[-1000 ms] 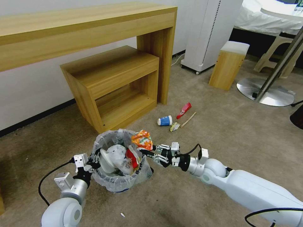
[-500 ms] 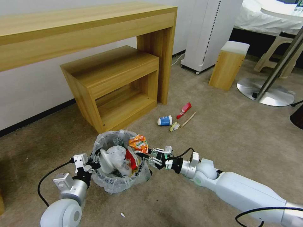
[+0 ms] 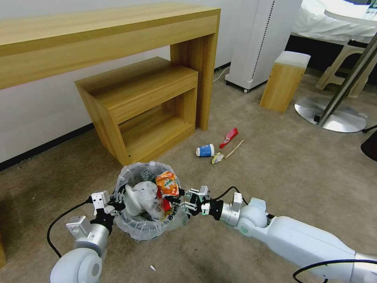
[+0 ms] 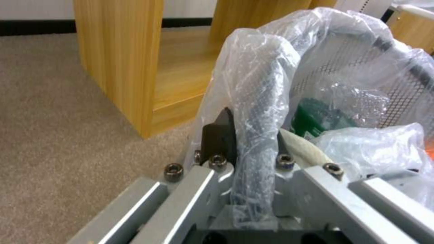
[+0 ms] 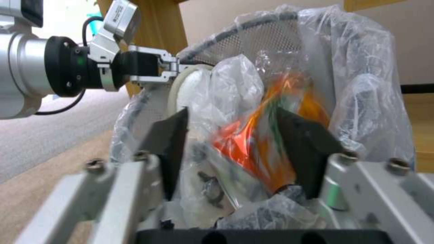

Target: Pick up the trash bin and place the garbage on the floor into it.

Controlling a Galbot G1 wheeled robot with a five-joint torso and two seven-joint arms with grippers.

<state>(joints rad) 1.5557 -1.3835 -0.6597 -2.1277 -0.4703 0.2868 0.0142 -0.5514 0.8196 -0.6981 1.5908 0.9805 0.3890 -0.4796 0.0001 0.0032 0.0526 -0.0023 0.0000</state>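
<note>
Right, I've got the left gripper (image 3: 116,199) clamped on the near-left rim of the trash bin (image 3: 133,228), one finger (image 4: 220,135) outside the liner, the other inside, pinching the mesh wall and the clear plastic together. The bin sits on the carpet just in front of the low wooden shelf unit (image 3: 141,106).

Over on the other side, my right gripper (image 3: 175,195) reaches across the bin's right rim, fingers (image 5: 169,142) spread apart, with the crumpled orange packet (image 3: 166,182) sitting between them above the pile. From the right wrist view the packet (image 5: 267,142) lies between the two dark pads; I can't tell whether either pad touches it.

Inside the bin I see a white slipper (image 3: 135,196) and a red packet (image 3: 165,204).

On the floor, well off to the right of the bin: the blue-white cup (image 3: 205,150) on its side, the red wrapper (image 3: 229,137), the wooden stick (image 3: 234,149), and a small pale scrap (image 3: 217,158) beside the cup.
</note>
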